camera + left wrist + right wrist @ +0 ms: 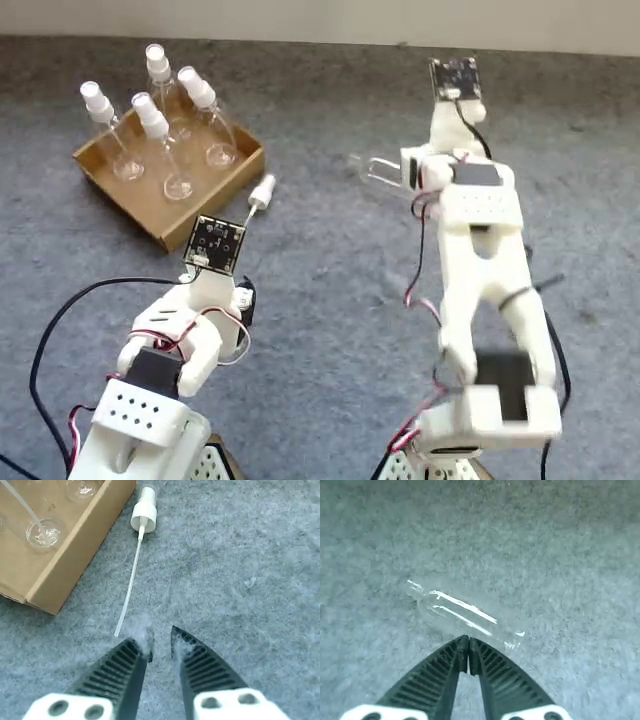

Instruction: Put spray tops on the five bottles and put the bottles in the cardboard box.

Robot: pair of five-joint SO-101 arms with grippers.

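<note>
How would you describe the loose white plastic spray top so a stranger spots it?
Find the brown cardboard box on the grey carpet. Just outside its wall lies the white spray top. Unlike the four tops on the clear bottles inside, it lies flat, its thin tube bare.

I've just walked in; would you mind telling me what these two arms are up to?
Two robot arms are fitting spray tops on bottles and boxing them. Four capped bottles already stand in the cardboard box. The fifth bottle lies uncapped on the grey carpet, just past the right arm's shut jaws. The last spray top lies on the carpet beside the box, and the left arm's slightly open jaws sit near the end of its tube.
</note>
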